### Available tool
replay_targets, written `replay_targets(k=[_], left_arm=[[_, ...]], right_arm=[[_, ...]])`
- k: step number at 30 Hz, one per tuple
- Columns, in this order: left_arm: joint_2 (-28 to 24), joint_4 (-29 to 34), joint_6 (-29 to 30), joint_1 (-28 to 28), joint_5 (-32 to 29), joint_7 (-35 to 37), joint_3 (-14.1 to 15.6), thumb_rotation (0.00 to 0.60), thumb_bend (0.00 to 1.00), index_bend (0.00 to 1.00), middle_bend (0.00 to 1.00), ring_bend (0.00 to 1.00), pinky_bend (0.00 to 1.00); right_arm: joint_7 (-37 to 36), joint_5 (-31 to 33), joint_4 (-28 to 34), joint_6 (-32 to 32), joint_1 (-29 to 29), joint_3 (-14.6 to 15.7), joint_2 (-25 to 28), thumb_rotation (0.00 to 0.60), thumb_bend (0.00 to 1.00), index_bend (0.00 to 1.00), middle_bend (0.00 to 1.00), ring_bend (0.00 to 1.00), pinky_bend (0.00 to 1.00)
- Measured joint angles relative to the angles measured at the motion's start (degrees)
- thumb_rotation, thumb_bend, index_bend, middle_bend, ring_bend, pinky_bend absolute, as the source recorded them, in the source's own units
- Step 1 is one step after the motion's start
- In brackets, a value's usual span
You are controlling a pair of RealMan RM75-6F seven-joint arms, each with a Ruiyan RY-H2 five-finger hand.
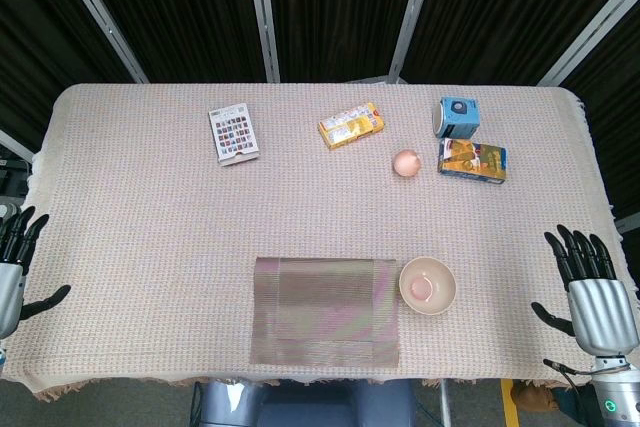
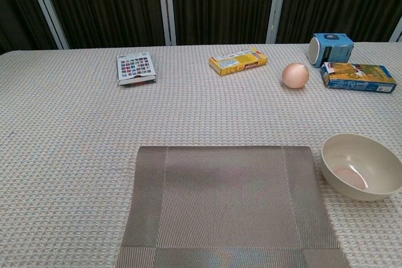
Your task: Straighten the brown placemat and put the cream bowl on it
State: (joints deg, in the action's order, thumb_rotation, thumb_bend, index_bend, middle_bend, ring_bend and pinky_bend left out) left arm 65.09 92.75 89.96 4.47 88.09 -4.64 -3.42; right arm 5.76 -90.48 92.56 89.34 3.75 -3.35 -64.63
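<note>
The brown placemat lies flat near the table's front edge, its sides about square with the edge. The cream bowl stands upright on the tablecloth just to the mat's right, off the mat, holding nothing. My left hand hovers at the table's left edge with fingers spread, holding nothing. My right hand is at the right edge, fingers spread and apart, also holding nothing. Neither hand shows in the chest view.
At the back of the table lie a white card box, a yellow box, a blue cup-shaped container, a blue-and-yellow box and a peach-coloured ball. A woven cloth covers the table.
</note>
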Motion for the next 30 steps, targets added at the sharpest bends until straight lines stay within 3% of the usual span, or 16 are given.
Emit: replay_targets(k=[9,19,25,30], left_arm=[[-0.1,0.6,-0.8,0.2,-0.5,-0.4,0.0,0.6,0.0,0.0,0.0,0.0,0.0],[0.4,1.5,-1.4,0.9,-1.1,-2.5,-0.7,0.6,0.0,0.0,0.0,0.0,0.0],[0.4,2.0,-1.7,1.0,-2.0,-3.0,-1.1,0.6,0.0,0.0,0.0,0.0,0.0],[0.2,1.9,-1.7,0.8,-2.8,-2.7,-1.2,0.6,0.0,0.0,0.0,0.0,0.0]], right_arm=[[-1.8,-0.2,0.7,-2.5,0.4,1.1,0.5,0.6,0.0,0.0,0.0,0.0,0.0],[-5.7,-9.6,1.3,-19.2,8.7,7.4,1.8,0.6,0.0,0.01,0.0,0.0,0.0],[-3.5,-11.0,1.2,-26.8,13.7,8.1,-1.6,0.6,0.0,0.02,0.0,0.0,0.0],[-0.5,-9.2,-0.3,-28.8,15.1,7.2,-4.9,0.6,0.0,0.03,0.0,0.0,0.0]])
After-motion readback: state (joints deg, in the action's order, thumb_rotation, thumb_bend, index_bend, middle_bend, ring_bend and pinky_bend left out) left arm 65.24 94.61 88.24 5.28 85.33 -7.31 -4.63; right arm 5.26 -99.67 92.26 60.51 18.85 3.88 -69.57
